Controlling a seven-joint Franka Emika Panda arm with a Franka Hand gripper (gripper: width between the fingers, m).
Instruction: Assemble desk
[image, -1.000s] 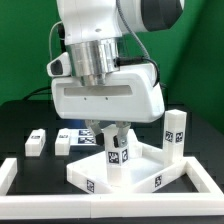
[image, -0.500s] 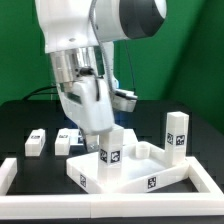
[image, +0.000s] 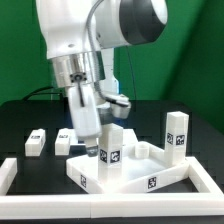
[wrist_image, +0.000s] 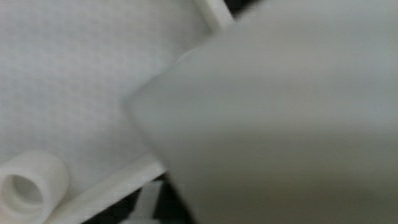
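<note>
The desk's tabletop (image: 120, 178) lies flat on the black worktop (image: 20, 125) with its raised rim up. Its long axis runs roughly across the exterior view, from left to right.

One leg (image: 113, 143) stands upright inside the tabletop near its front left corner, long axis vertical. A second leg (image: 177, 133) stands upright at the tabletop's far right corner. Whether either is fully seated I cannot tell.

Two more legs (image: 37, 142) (image: 64, 141) lie loose on the worktop beyond the tabletop's left end, so at least half the leg work looks undone.

The pincer (image: 100, 146) hangs tilted right beside the first leg. It is shut and holding nothing, and the wrist view gives only blurred white surfaces.
</note>
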